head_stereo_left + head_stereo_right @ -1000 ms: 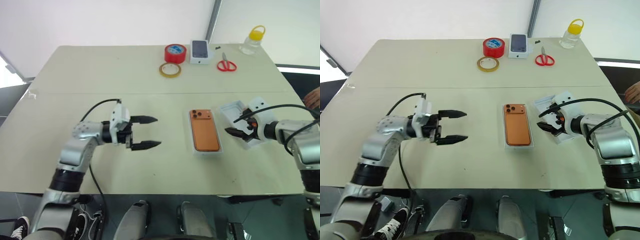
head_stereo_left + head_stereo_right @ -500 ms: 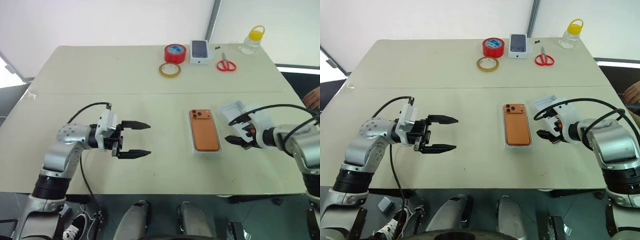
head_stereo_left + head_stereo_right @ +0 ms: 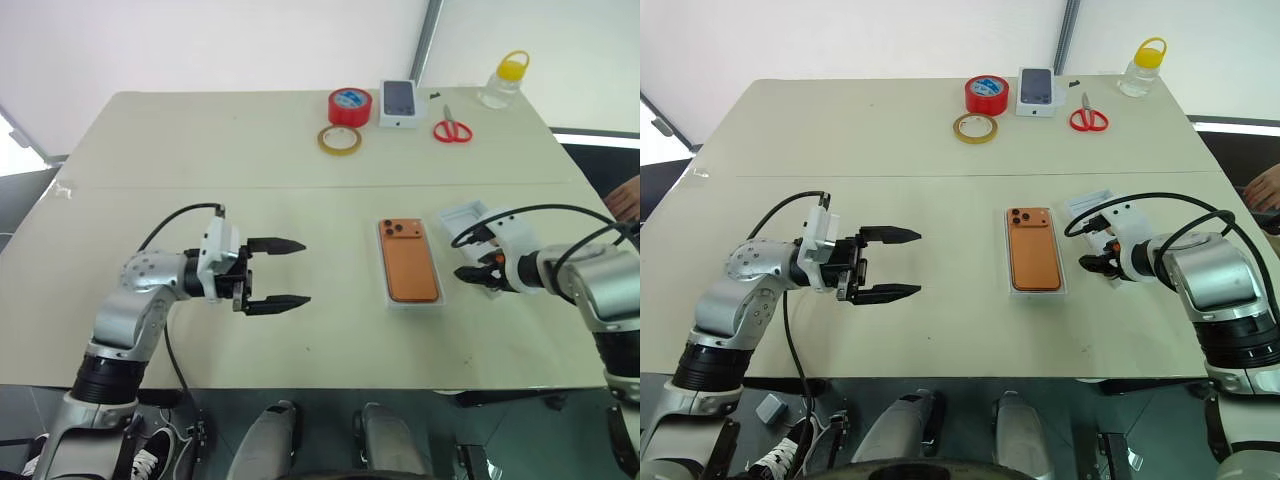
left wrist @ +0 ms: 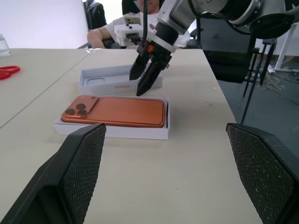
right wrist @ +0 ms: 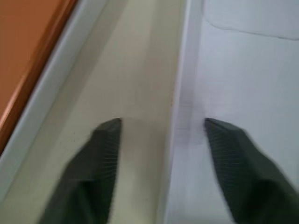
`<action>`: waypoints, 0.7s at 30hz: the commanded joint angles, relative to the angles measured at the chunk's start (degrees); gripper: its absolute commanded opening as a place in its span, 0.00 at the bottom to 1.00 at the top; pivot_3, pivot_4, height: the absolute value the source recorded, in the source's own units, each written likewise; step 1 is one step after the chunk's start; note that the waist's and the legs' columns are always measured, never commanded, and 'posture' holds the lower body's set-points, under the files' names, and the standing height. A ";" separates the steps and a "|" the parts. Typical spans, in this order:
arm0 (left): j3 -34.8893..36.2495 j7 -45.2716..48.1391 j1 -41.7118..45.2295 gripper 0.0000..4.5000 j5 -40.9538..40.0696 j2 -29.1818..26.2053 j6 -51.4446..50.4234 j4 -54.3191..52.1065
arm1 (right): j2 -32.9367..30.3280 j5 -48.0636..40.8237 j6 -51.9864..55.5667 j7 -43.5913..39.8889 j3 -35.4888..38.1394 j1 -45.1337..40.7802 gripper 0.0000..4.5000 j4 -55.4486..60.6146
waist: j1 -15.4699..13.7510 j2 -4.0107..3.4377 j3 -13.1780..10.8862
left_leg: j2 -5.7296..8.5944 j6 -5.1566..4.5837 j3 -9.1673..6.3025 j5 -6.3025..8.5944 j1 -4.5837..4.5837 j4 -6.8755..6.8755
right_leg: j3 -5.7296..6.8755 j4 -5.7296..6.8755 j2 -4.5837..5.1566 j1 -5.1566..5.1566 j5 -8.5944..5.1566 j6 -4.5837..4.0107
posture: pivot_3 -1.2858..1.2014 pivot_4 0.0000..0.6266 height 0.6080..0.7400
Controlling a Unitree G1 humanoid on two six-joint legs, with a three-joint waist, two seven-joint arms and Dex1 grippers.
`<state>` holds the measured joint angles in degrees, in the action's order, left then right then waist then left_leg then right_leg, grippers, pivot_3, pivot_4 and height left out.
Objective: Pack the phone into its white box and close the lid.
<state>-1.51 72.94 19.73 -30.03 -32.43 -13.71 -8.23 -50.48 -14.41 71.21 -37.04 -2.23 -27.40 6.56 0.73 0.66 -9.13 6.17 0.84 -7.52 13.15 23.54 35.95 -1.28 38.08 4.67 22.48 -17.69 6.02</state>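
**Orange phone already in its tray, right pincer at the lid wall**

Orange phone [image 3: 411,262] lies lens-end away from the robot in the white box [image 4: 112,129] at table centre; the lid [image 4: 117,80] sits open-side up just right of it, long axis at an angle to the phone's. Right gripper [image 5: 161,128] straddles the lid's near wall, jaws apart, not yet clamped; it is the nearer arm. Left gripper [image 3: 275,272] hovers released, well apart.

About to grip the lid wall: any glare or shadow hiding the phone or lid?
Left eye view: table evenly lit, no hard shadow across phone or lid. Left wrist view: bright backdrop, mild sheen on the phone. Right wrist view: right gripper straddles the lid wall, its edge visible.
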 commanded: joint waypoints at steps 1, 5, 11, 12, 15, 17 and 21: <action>0.21 -0.80 -0.55 0.97 -1.16 -0.22 -0.59 -2.61 | 0.27 0.62 -1.13 1.14 0.22 -1.24 0.22 -0.26 | 0.02 0.00 0.00 | 0.00 0.00 0.00 0.00 0.00 0.00 | 0.00 0.00 0.00 0.00 0.00 0.00 | 0.52 0.24 1.00; -0.13 -1.03 -0.61 0.97 -1.07 -0.13 -0.82 -2.71 | 0.93 0.50 -0.45 2.26 1.09 -1.94 0.02 -1.22 | 0.03 0.00 0.00 | 0.00 0.00 0.00 0.00 0.00 0.01 | 0.00 0.01 -0.01 0.00 0.00 0.00 | 0.52 0.24 1.00; -0.32 -1.66 0.47 0.97 -0.68 0.38 -0.90 -1.25 | 6.15 -1.15 1.89 5.93 7.34 -8.75 0.02 -4.60 | 0.32 -0.10 -0.06 | -0.01 0.00 0.02 0.00 -0.01 0.01 | -0.02 0.02 -0.02 0.02 0.02 -0.02 | 0.52 0.24 1.00; -0.30 -2.12 0.70 0.97 -0.56 0.54 -1.10 -0.98 | 8.11 -2.15 1.22 6.46 9.38 -10.98 0.02 -5.21 | 0.33 -0.15 -0.09 | 0.00 0.00 0.03 0.00 -0.01 0.01 | -0.02 0.04 -0.02 0.03 0.03 -0.03 | 0.52 0.24 1.00; -0.41 -4.11 1.74 0.97 0.20 1.16 -1.56 0.24 | 13.91 -5.75 1.76 7.93 15.75 -16.21 0.02 -6.07 | 0.18 -0.23 -0.14 | -0.01 0.01 0.04 -0.01 0.00 -0.05 | -0.03 0.06 -0.03 0.08 0.03 -0.03 | 0.52 0.24 1.00; -0.56 -5.67 2.54 0.97 0.68 1.51 -2.29 1.25 | 17.33 -8.12 3.00 8.74 19.36 -17.74 0.02 -5.84 | 0.06 -0.23 -0.14 | -0.02 0.02 0.02 -0.01 0.00 -0.08 | -0.02 0.04 -0.04 0.08 0.03 -0.03 | 0.52 0.24 1.00; 0.31 -11.58 3.90 0.97 1.97 3.89 -3.09 3.00 | 30.01 -15.92 12.83 12.22 34.02 -20.92 0.02 -2.75 | -0.08 -0.22 -0.14 | 0.00 0.01 0.00 -0.01 0.00 -0.06 | -0.01 0.02 -0.04 0.04 0.03 -0.03 | 0.52 0.24 1.00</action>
<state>-2.12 63.80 22.74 -28.63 -29.14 -17.14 -4.82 -22.63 -26.53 80.09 -26.08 26.12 -46.53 0.18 0.65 0.44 -9.27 6.18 0.86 -7.52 13.13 23.53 35.90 -1.30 38.13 4.64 22.54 -17.66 5.99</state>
